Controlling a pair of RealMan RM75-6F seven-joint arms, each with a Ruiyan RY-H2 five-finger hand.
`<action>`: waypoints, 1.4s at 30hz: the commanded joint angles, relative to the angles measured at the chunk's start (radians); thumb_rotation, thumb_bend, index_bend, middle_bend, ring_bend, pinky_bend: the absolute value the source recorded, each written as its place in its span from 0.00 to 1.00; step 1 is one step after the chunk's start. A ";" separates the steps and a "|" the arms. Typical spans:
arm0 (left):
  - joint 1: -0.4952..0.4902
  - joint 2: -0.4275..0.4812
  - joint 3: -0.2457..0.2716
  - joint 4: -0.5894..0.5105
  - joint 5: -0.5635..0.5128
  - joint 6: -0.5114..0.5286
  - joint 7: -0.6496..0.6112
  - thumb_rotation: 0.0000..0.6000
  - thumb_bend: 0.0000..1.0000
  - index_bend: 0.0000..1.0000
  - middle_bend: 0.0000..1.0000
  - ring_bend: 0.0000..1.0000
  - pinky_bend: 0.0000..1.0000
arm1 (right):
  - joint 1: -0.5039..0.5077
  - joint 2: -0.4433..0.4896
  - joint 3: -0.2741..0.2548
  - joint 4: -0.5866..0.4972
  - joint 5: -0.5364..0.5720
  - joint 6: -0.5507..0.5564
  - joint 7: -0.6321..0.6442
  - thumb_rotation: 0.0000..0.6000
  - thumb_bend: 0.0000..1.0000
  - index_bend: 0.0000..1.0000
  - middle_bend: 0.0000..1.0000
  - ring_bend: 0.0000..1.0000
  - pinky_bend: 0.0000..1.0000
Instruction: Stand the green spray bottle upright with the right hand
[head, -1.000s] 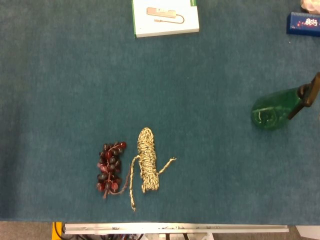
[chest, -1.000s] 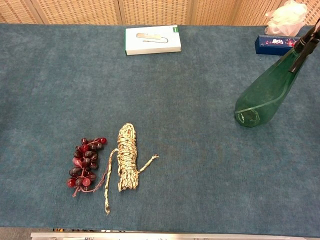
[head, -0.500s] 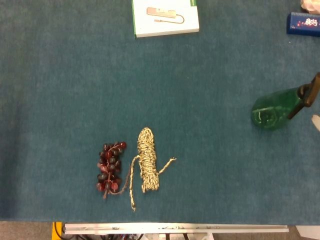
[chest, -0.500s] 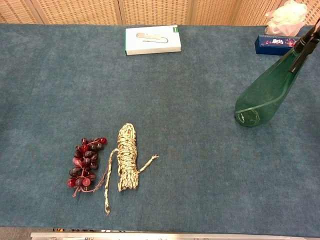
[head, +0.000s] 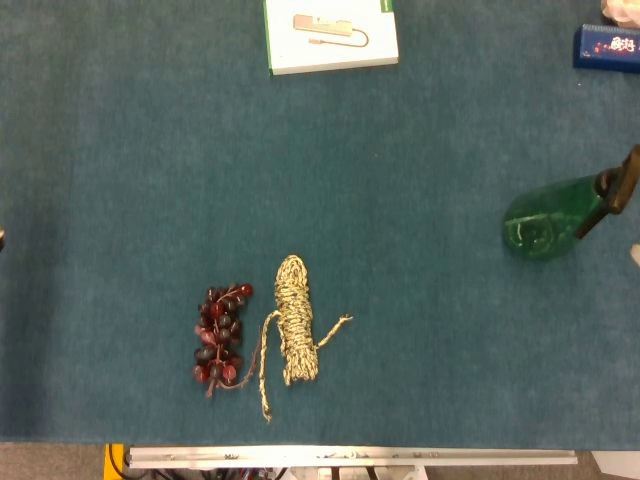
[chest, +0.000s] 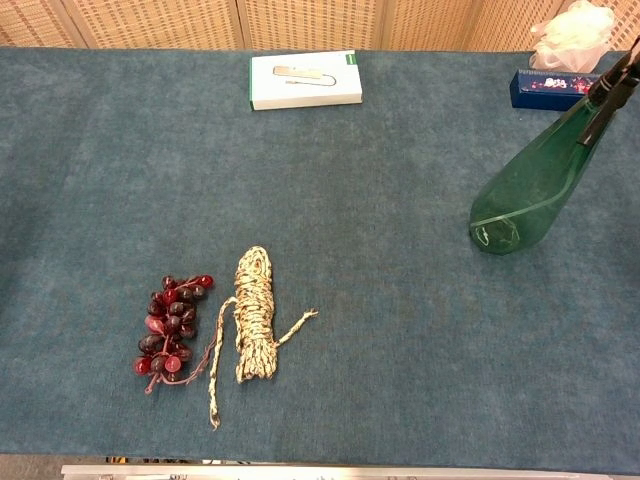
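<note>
We see the green spray bottle (chest: 528, 186) standing on the blue table (chest: 400, 200), far over on the right side. A tiny pale bit (head: 635, 254) shows at the right edge, just beside the bottle, and we cannot tell if our right hand is apart or together. Grapes (chest: 170, 323) lie beside a rope (chest: 254, 314).
</note>
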 joint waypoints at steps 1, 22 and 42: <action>-0.004 -0.002 -0.002 -0.007 -0.006 -0.001 0.006 1.00 0.90 0.00 0.00 0.00 0.34 | -0.013 0.065 -0.025 -0.019 0.000 -0.025 -0.016 1.00 0.01 0.13 0.17 0.03 0.21; -0.012 -0.003 0.005 -0.007 -0.013 0.004 0.006 1.00 0.90 0.00 0.00 0.00 0.34 | -0.056 0.196 -0.043 -0.180 0.090 -0.097 -0.230 1.00 0.02 0.13 0.17 0.03 0.21; -0.015 -0.005 0.009 -0.006 -0.014 0.010 -0.002 1.00 0.90 0.00 0.00 0.00 0.34 | -0.075 0.218 -0.018 -0.214 0.186 -0.116 -0.257 1.00 0.02 0.13 0.18 0.03 0.21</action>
